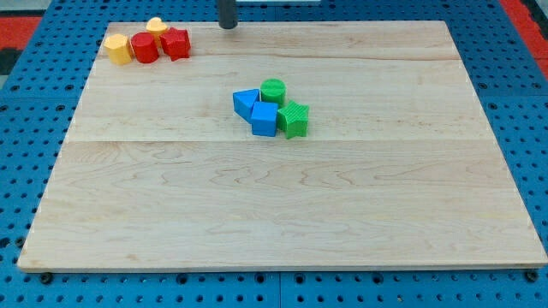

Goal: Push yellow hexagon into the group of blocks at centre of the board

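My rod drops in from the view's top edge, upright, and my tip [228,26] sits at about 12 o'clock on the counter [282,222], close to its far edge. There are no fingers on this rig, only the bare rod, so nothing is apart or clamped.

The tip touches no block. The yellow hexagon [118,49] lies well off at the tip's 9 o'clock, in the counter's 10 o'clock corner, at the left end of a tight cluster: a red cylinder [145,48] just beside it, a red block [175,43] of unclear shape next along, and a second yellow block [156,26] behind them.

Near the counter's centre sits the other group, packed together: a blue triangular block [246,102], a blue cube [265,120], a green cylinder [273,90] and a green star-like block [294,119].

The counter is pale wood in planks, resting on a blue perforated base [522,85], with red surfaces at both upper corners.
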You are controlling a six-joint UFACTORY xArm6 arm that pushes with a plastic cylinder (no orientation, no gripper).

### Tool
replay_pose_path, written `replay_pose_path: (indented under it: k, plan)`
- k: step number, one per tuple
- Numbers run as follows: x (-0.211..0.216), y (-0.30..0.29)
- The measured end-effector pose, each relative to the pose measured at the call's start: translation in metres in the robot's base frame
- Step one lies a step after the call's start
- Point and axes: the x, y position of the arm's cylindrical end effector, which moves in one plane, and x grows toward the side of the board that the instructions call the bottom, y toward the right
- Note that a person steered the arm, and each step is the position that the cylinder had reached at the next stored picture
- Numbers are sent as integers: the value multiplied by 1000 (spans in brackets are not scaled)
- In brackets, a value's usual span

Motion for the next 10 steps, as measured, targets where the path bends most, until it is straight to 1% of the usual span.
replay_pose_path:
  k: [1, 3, 4, 5, 6, 7, 8, 9, 10]
  plan:
    - [0, -7]
    - [1, -157]
    - [9, -161]
    - [39, -161]
    - [73, -144]
    - [98, -116]
    - [110, -57]
    - [148, -6]
    - [167, 23]
